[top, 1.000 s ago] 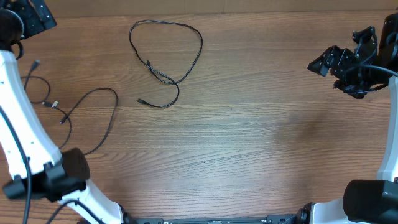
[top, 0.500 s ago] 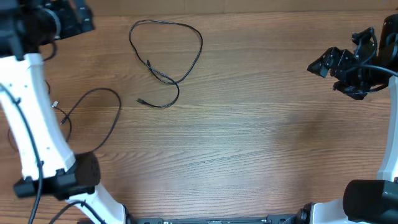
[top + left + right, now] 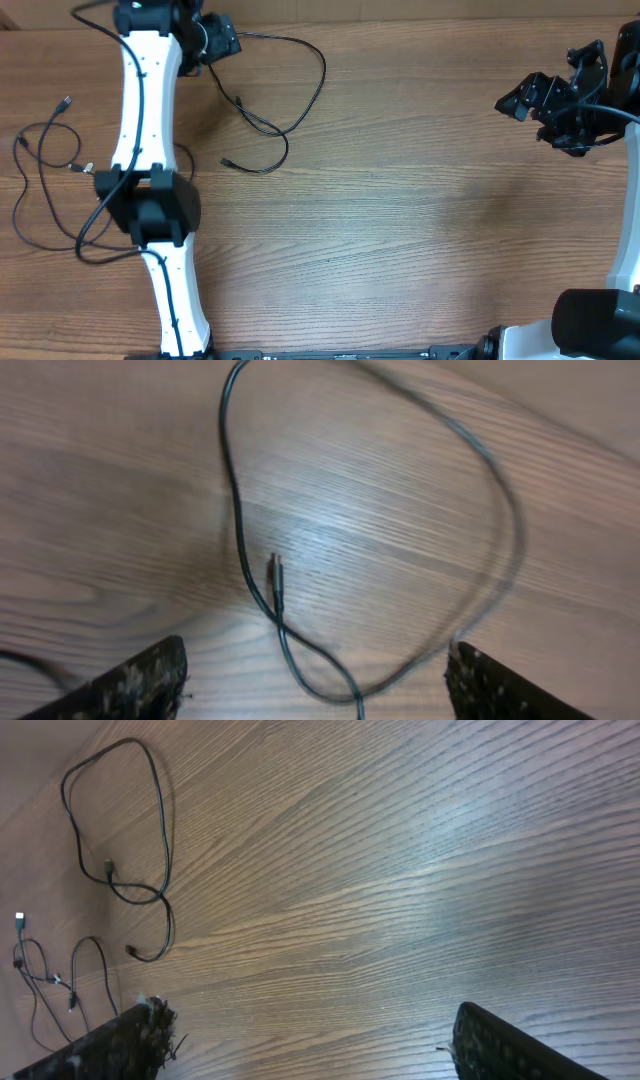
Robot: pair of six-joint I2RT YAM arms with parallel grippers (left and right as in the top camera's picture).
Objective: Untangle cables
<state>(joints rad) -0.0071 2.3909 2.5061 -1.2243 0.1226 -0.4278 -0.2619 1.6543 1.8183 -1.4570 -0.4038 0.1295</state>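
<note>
A thin black cable (image 3: 322, 75) lies in a big loop at the back of the table, with one plug end (image 3: 238, 100) inside the loop and the other end (image 3: 225, 161) below it. My left gripper (image 3: 220, 42) hovers open and empty at the loop's upper left; its wrist view shows the loop (image 3: 236, 500) and a plug (image 3: 276, 570) between its fingers (image 3: 130, 685). A second bunch of thin cables (image 3: 66, 101) with silvery plugs (image 3: 85, 168) lies loose at the far left. My right gripper (image 3: 510, 105) is open and empty at the far right.
My left arm (image 3: 140, 110) stretches from the front edge to the back, between the two cable groups. The right wrist view shows both groups far off: the loop (image 3: 165, 810) and the left bunch (image 3: 40, 975).
My left arm has swung right from the far-left corner to the looped cable at the back, uncovering the left bunch. The right arm has not moved.
</note>
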